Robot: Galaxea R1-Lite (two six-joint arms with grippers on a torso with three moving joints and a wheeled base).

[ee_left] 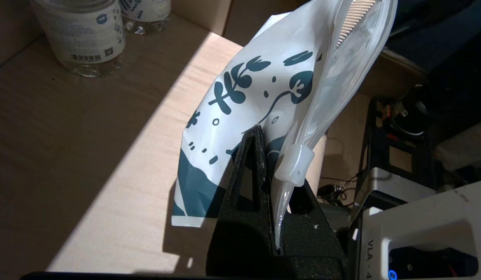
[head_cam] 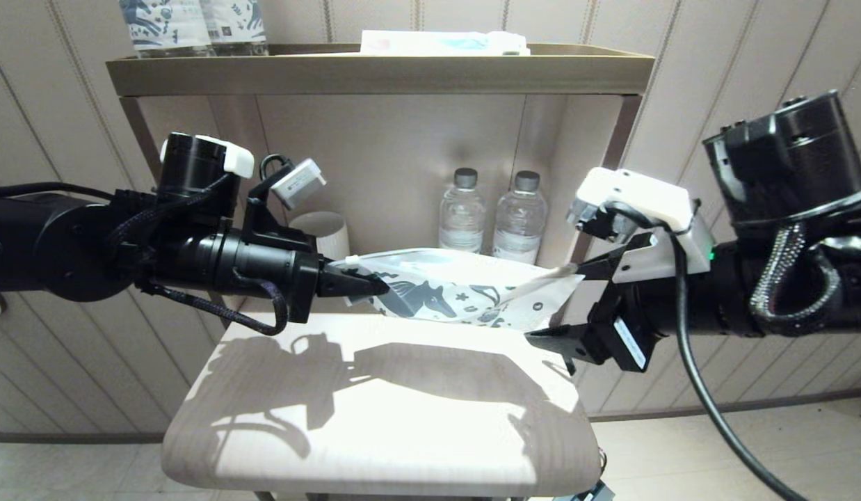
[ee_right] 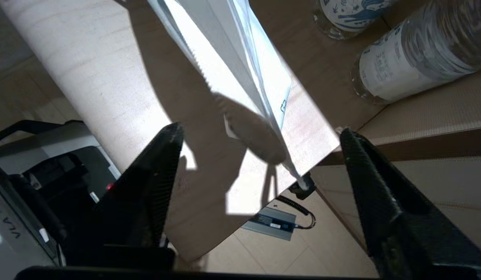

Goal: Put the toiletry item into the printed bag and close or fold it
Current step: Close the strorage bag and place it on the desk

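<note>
Printed white pouch with the teal horse [head_cam: 458,296] hangs above the pale desk [head_cam: 375,410], pinched at one end by my left claw [head_cam: 364,284]. My right claw [ee_right: 260,155] gapes empty beside it. The slim white comb [ee_left: 351,17] sits inside; a tilt could spill it.

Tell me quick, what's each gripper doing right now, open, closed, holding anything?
Left gripper: closed on the flat white teal-horse-printed bag, held above the table.
Right gripper: open, holding nothing, at the bag's far end.
</note>
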